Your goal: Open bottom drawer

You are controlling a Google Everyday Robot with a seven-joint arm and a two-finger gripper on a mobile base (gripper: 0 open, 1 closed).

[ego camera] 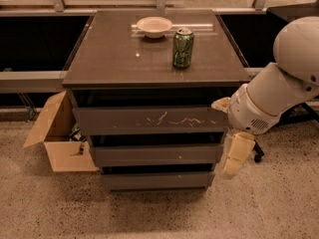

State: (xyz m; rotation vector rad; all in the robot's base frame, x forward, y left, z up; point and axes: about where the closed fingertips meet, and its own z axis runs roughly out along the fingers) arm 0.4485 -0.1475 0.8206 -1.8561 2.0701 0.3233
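Observation:
The bottom drawer [157, 180] is the narrowest, lowest dark grey-brown flat front of the cabinet and stands shut. Above it are the slightly wider middle front [157, 155] and the large top front [149, 121] with white scratch marks. My gripper [233, 158] hangs pointing down at the cabinet's right edge, level with the middle front and just above the bottom drawer's right end. It holds nothing that I can see. The white arm [279, 88] reaches in from the right.
A green can [183, 48] and a white bowl [154, 26] stand on the cabinet top [114, 59]. An open cardboard box [57, 133] sits on the speckled floor left of the cabinet. A dark chair base [304, 116] is behind the arm.

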